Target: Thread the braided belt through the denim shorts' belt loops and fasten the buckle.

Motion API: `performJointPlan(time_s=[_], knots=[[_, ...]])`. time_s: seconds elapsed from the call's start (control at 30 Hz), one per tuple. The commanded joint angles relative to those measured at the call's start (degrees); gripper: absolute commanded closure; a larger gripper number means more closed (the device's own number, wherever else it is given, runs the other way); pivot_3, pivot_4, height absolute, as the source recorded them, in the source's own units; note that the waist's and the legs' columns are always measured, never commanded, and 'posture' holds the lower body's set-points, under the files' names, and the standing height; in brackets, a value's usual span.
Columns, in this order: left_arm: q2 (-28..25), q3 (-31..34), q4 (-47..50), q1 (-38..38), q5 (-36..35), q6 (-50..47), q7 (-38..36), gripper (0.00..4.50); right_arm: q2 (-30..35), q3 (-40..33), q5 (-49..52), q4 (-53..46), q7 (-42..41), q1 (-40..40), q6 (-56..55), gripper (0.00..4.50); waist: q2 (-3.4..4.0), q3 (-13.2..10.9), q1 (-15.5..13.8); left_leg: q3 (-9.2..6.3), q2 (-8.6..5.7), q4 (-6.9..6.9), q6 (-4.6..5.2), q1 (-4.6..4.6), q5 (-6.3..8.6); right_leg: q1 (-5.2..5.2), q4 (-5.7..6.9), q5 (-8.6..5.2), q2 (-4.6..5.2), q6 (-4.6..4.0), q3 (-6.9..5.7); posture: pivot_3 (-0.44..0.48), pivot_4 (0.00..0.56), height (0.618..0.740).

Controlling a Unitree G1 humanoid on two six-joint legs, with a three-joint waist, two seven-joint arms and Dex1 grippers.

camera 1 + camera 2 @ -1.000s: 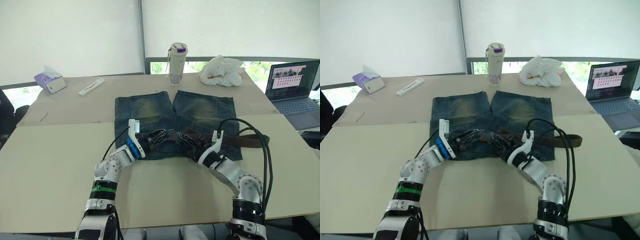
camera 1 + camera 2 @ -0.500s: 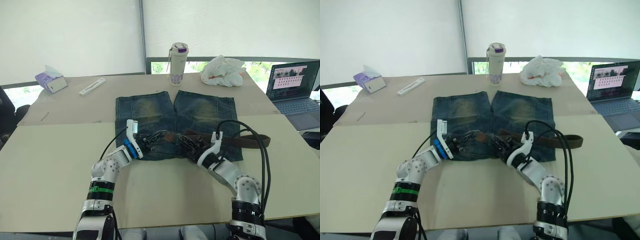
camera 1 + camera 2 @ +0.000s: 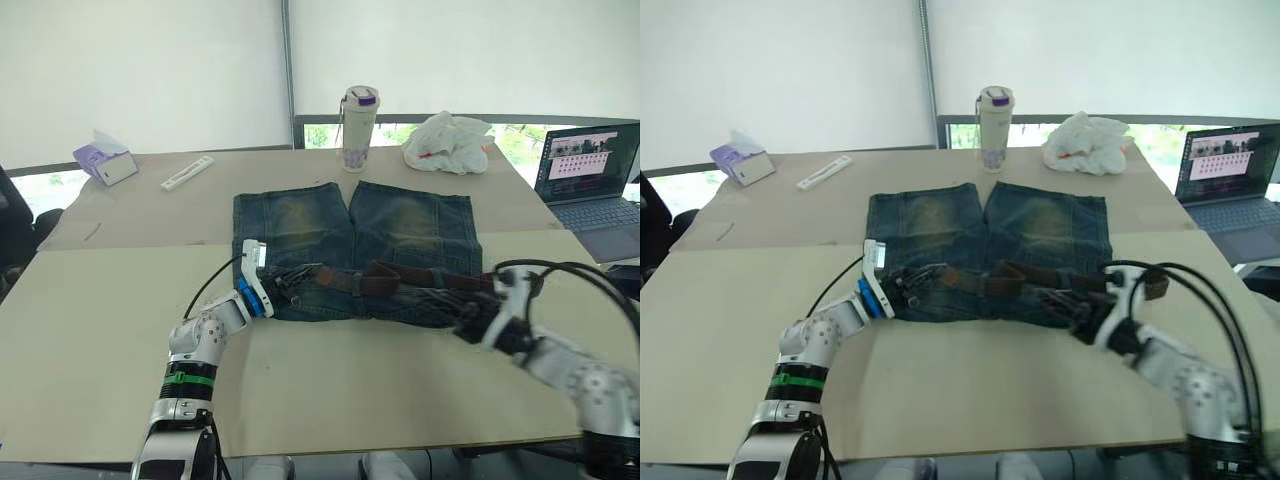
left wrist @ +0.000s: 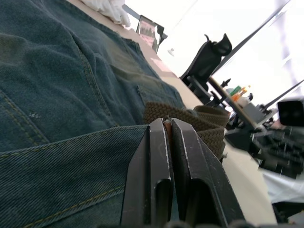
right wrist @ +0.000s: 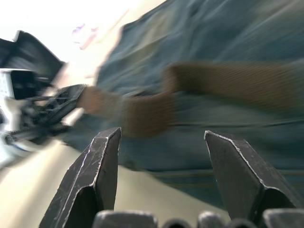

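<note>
The denim shorts (image 3: pixel 355 250) lie flat on the pale table (image 3: pixel 100 330), waistband toward the robot, legs pointing to the window. The braided belt (image 3: pixel 400 277) runs along the waistband from the left gripper out past the shorts' right edge, where its end (image 3: pixel 530 283) lies on the bare table.

The left gripper (image 3: pixel 305 273) rests on the waistband at the shorts' left half, its two black fingers (image 4: pixel 159 156) pressed together with almost no gap; from its wrist view the tips pinch the belt's leather end (image 4: pixel 190 121). Whether a belt loop sits between the tips cannot be told.

The right gripper (image 3: pixel 1072 305) hovers low at the right part of the waistband, just beside the belt, its fingers (image 5: pixel 102 171) spread wide and holding nothing; the strap passes beyond the gap between them.

Farther back stand a tumbler (image 3: pixel 357 115), a crumpled white bag (image 3: pixel 447 142), a tissue box (image 3: pixel 103 160) and an open laptop (image 3: pixel 590 170).
</note>
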State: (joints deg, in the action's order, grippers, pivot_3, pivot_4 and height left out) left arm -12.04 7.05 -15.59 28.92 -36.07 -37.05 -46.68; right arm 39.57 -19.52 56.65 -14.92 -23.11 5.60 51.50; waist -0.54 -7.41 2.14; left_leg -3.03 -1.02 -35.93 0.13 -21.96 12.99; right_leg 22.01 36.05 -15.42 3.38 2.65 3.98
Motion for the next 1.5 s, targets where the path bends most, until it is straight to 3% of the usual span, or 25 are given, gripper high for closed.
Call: performJointPlan(time_s=[0.03,0.37,0.53,0.7,1.0,1.1,1.2,1.4,1.5], knots=[[-0.63,-0.58,1.59,0.21,0.32,1.34,-1.52,4.50,3.75,-1.37,-7.84,3.41,-1.96,-0.15,-4.53,1.31,-0.04,-0.01,0.02,0.03,0.00,-0.01,0.00,0.00,0.00,0.00,0.00,0.00,0.00,0.01,0.01,0.000,0.150,0.740],[0.49,-1.69,0.84,0.75,0.64,2.38,-1.67,4.50,6.51,7.62,-22.00,12.96,-7.33,3.47,-7.15,1.31,-0.04,-0.01,-0.50,0.05,-0.01,-0.02,0.00,-0.01,0.00,0.00,0.01,0.01,0.01,-0.01,0.04,0.000,0.150,0.740],[0.79,-1.76,1.19,0.25,0.83,2.88,-1.34,4.50,6.82,4.56,-22.69,12.32,-9.00,0.40,-6.28,2.86,-0.05,0.00,-1.26,0.04,-0.01,-0.03,0.00,-0.01,0.00,-0.01,-0.01,0.01,0.03,-0.01,0.04,0.000,0.150,0.740],[1.21,-2.71,1.70,-0.72,1.36,3.28,-1.39,4.50,5.67,-1.78,-25.33,13.52,-4.10,-3.52,-6.97,4.46,-0.06,0.01,-1.59,0.02,-0.03,-0.04,0.00,0.00,0.00,-0.08,-0.05,0.01,0.06,-0.01,0.01,0.000,0.150,0.740],[1.38,-3.29,1.46,-0.81,2.12,3.22,-2.00,4.50,0.62,-17.83,-24.90,11.60,5.06,-12.92,-3.15,4.46,-0.08,0.04,-1.85,0.02,-0.04,-0.03,0.00,0.01,0.00,-0.20,-0.09,0.00,0.07,0.00,0.01,0.000,0.150,0.740],[1.18,-3.35,1.63,-0.95,2.12,2.97,-2.22,4.50,-0.60,-19.25,-22.75,7.94,2.03,-14.72,-5.24,4.46,-0.13,0.01,-1.67,0.04,-0.04,-0.03,-0.01,0.01,0.00,-0.21,-0.11,0.00,0.07,0.01,0.00,0.000,0.150,0.740],[0.90,-3.48,1.34,-0.81,2.32,2.85,-2.37,4.50,-1.01,-16.10,-22.04,2.69,-2.58,-14.59,-8.74,4.46,-0.11,0.02,-0.94,0.04,0.00,-0.02,-0.01,0.03,0.00,-0.21,-0.10,-0.01,0.02,0.02,0.00,0.000,0.150,0.740],[0.80,-3.61,1.31,-0.19,2.34,2.71,-2.44,4.50,0.41,-8.46,-23.02,1.01,-8.91,-11.96,-9.20,2.60,0.02,0.09,-0.83,0.03,0.00,-0.03,-0.01,0.16,0.00,-0.31,-0.05,-0.13,-0.01,0.22,0.01,0.000,0.150,0.740],[0.74,-3.49,1.50,-0.21,2.29,2.77,-2.33,4.50,1.42,-5.31,-24.61,2.44,-11.64,-9.56,-11.72,2.60,0.00,0.08,-1.23,0.05,-0.06,-0.05,-0.01,0.12,0.01,-0.31,-0.12,-0.05,0.07,0.08,0.02,0.000,0.150,0.740]])
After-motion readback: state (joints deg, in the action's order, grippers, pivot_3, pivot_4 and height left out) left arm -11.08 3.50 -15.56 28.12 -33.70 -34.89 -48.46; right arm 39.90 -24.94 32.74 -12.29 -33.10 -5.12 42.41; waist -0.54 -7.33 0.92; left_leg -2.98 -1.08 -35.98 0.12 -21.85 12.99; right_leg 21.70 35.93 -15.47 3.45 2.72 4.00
